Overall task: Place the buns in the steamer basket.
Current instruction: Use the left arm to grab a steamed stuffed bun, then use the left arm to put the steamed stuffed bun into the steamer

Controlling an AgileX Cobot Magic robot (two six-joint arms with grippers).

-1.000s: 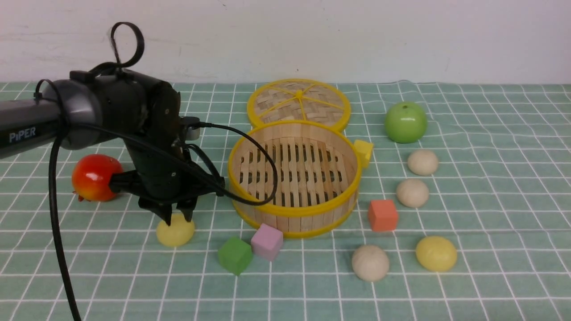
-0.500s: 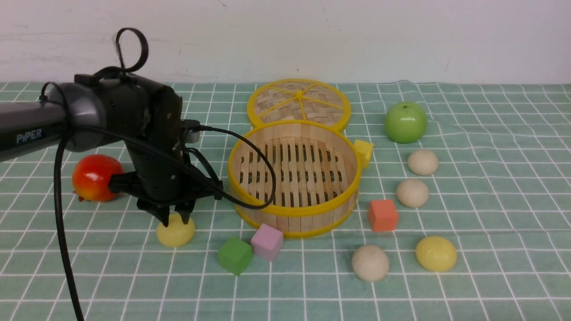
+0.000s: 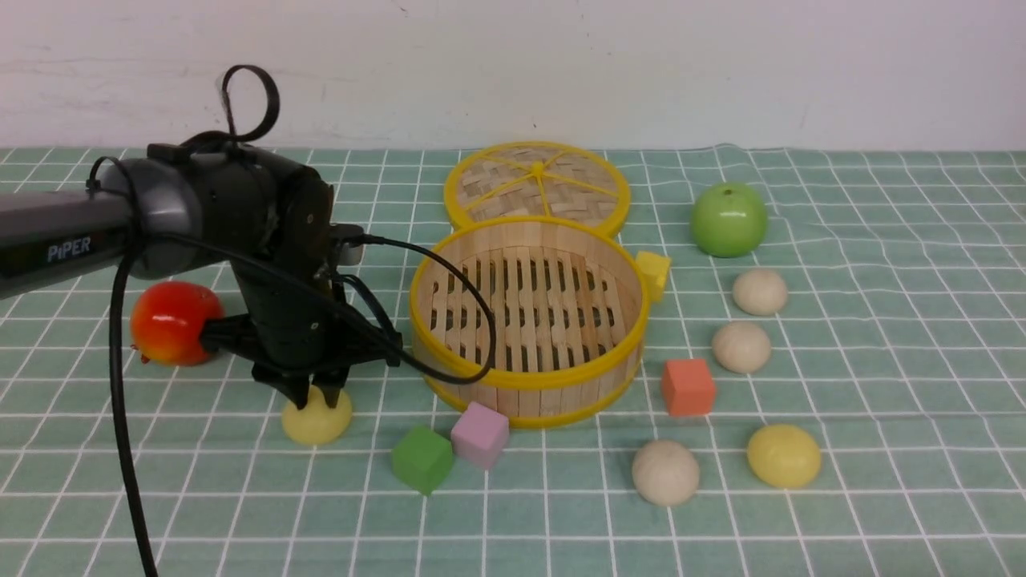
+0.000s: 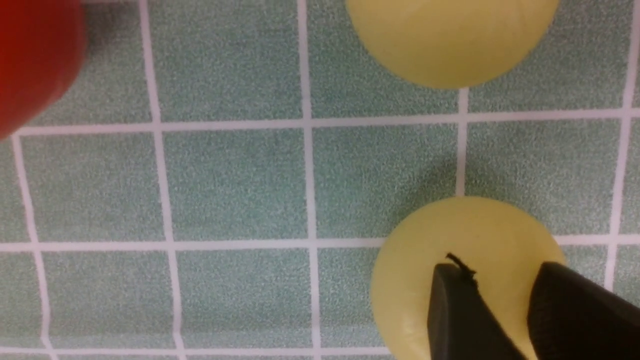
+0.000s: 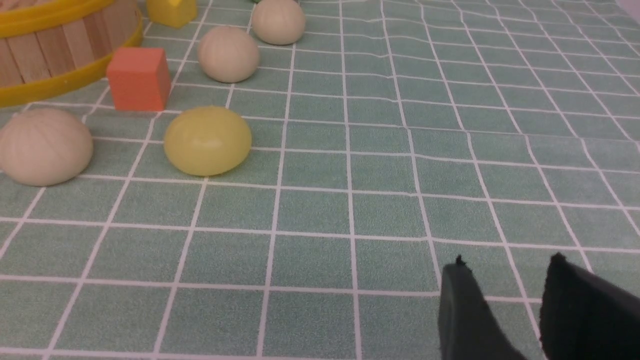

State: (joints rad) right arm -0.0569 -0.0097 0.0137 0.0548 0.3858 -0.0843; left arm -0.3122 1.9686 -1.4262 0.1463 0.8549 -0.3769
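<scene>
My left gripper [image 3: 317, 396] points straight down onto a pale yellow bun [image 3: 317, 418] lying on the cloth left of the steamer basket [image 3: 525, 383]. In the left wrist view both fingers [image 4: 452, 310] rest on the top of that bun [image 4: 415, 280], with a narrow strip of it between them; whether they grip it is unclear. A second yellow bun [image 4: 450, 40] lies just beyond. The basket is empty. Right of it lie three beige buns [image 3: 760, 291] [image 3: 741, 346] [image 3: 665, 471] and a yellow bun [image 3: 783, 455]. My right gripper [image 5: 507, 260] hangs open over bare cloth.
The woven lid [image 3: 537, 184] lies behind the basket, and a green apple [image 3: 728, 219] sits at the back right. A red fruit [image 3: 172, 320] is close behind my left gripper. Yellow [image 3: 653, 272], orange [image 3: 688, 386], pink [image 3: 479, 433] and green [image 3: 422, 458] cubes ring the basket.
My left arm has moved down a little, and its jaws have narrowed on the top of the yellow bun. Nothing else has moved.
</scene>
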